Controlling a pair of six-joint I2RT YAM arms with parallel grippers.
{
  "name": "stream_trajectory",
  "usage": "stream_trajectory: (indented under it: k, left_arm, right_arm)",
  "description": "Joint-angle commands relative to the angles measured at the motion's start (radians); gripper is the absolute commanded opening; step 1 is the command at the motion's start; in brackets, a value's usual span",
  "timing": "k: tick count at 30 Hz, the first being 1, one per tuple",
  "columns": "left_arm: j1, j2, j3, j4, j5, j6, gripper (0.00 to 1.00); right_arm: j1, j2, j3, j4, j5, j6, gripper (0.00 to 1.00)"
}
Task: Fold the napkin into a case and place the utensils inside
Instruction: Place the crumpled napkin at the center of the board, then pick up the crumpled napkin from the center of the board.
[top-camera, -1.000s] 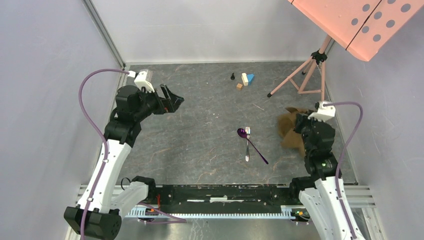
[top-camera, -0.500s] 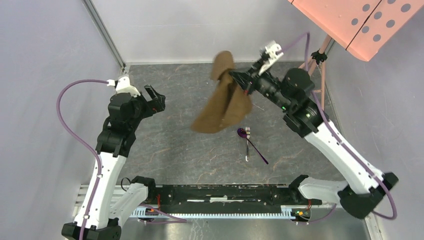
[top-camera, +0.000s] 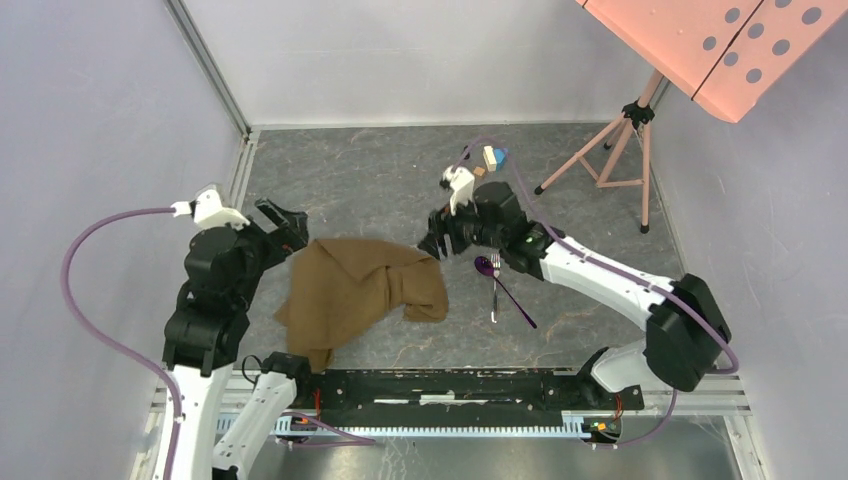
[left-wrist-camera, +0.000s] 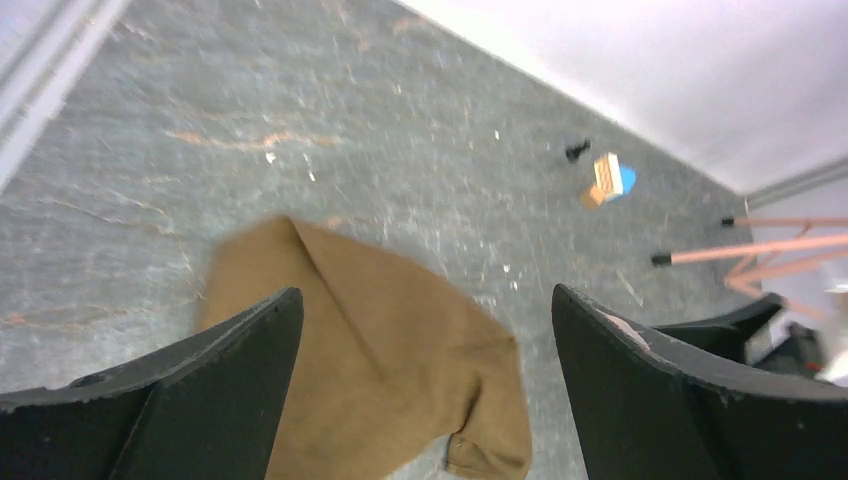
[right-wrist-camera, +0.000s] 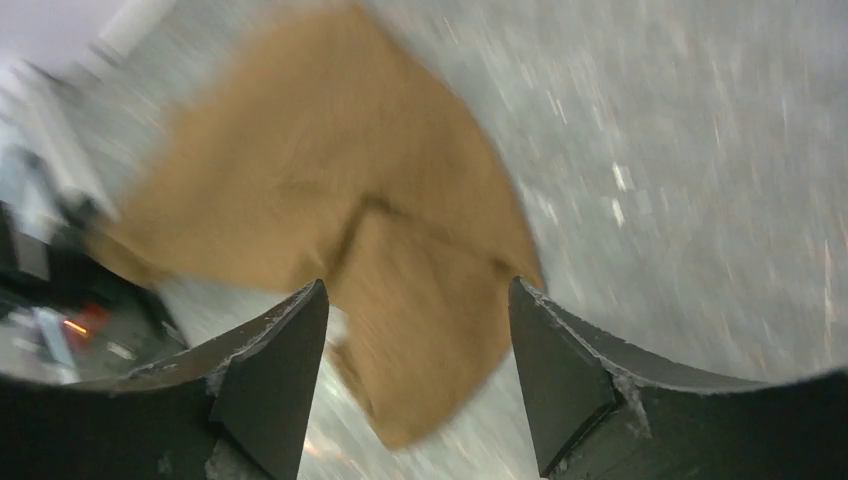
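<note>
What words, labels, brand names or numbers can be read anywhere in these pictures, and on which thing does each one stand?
None can be read. The napkin, spoon, fork, toy blocks and pink perforated board carry no print. Pale marks on the black base rail are too small to tell.

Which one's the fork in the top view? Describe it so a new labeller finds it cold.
Start from the grey table and the crumpled brown napkin near its middle. Just right of the napkin, two utensils lie crossed. The fork is the all-silver one, tines toward the far wall; the spoon has a purple bowl and a thin dark handle.
</note>
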Motion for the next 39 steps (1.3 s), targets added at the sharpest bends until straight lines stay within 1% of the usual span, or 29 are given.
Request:
stream_trajectory:
  k: [1, 3, 5, 7, 8, 9, 10, 11, 12, 13, 15, 20, 23, 25, 29, 32, 34, 38, 39]
  left_arm:
    - [-0.001, 0.130, -0.032, -0.053, 0.203, -0.062, 1.00]
    - [-0.001, 0.202, -0.059, -0.051, 0.293, -0.069, 1.00]
    - [-0.001, 0.269, -0.088, -0.052, 0.305, -0.079, 1.00]
    - [0.000, 0.325, -0.128, -0.032, 0.322, -0.107, 1.00]
    - [0.000, 0.354, -0.149, 0.000, 0.355, -0.126, 1.00]
    - [0.000, 0.381, -0.181, 0.039, 0.396, -0.146, 1.00]
    - [0.000, 0.419, -0.207, 0.084, 0.450, -0.177, 0.97]
    - [-0.001, 0.470, -0.230, 0.116, 0.490, -0.207, 0.93]
    - [-0.003, 0.518, -0.241, 0.129, 0.518, -0.236, 0.85]
    - [-0.006, 0.574, -0.240, 0.123, 0.518, -0.248, 0.80]
    - [-0.012, 0.654, -0.222, 0.082, 0.452, -0.271, 0.79]
    - [-0.065, 0.746, -0.213, 0.074, 0.356, -0.419, 0.83]
    - [-0.085, 0.771, -0.230, 0.113, 0.317, -0.497, 0.86]
    - [-0.086, 0.800, -0.241, 0.159, 0.322, -0.526, 0.87]
    - [-0.087, 0.902, -0.227, 0.226, 0.343, -0.527, 0.87]
    - [-0.087, 0.965, -0.226, 0.289, 0.337, -0.523, 0.83]
    - [-0.087, 0.991, -0.234, 0.338, 0.338, -0.519, 0.76]
    - [-0.087, 1.013, -0.251, 0.397, 0.315, -0.514, 0.64]
    - [-0.085, 1.017, -0.254, 0.411, 0.316, -0.512, 0.59]
  right_arm:
    - [-0.005, -0.015, -0.079, -0.139, 0.119, -0.185, 0.74]
    - [-0.001, -0.027, -0.120, -0.103, 0.070, -0.221, 0.75]
    - [0.016, -0.022, -0.160, -0.022, 0.019, -0.231, 0.76]
    - [0.049, 0.006, -0.183, 0.070, 0.010, -0.201, 0.76]
    - [0.061, 0.032, -0.179, 0.085, 0.025, -0.167, 0.76]
    - [0.071, 0.054, -0.167, 0.075, 0.082, -0.127, 0.75]
    - [0.075, 0.080, -0.149, 0.054, 0.143, -0.075, 0.75]
    - [0.075, 0.101, -0.129, 0.020, 0.198, -0.025, 0.75]
    - [0.075, 0.125, -0.116, -0.008, 0.230, 0.008, 0.73]
    - [0.076, 0.135, -0.110, -0.029, 0.245, 0.043, 0.71]
    - [0.081, 0.134, -0.124, -0.076, 0.264, 0.101, 0.68]
    - [0.181, 0.065, -0.169, -0.184, 0.484, 0.244, 0.68]
    - [0.213, 0.045, -0.189, -0.286, 0.543, 0.378, 0.68]
    - [0.247, 0.035, -0.215, -0.286, 0.558, 0.394, 0.67]
    - [0.305, 0.041, -0.271, -0.257, 0.592, 0.409, 0.67]
    - [0.328, 0.055, -0.304, -0.198, 0.617, 0.372, 0.68]
    - [0.328, 0.081, -0.318, -0.140, 0.597, 0.344, 0.68]
    - [0.329, 0.131, -0.342, -0.039, 0.619, 0.295, 0.66]
    - [0.329, 0.140, -0.346, 0.007, 0.623, 0.283, 0.66]
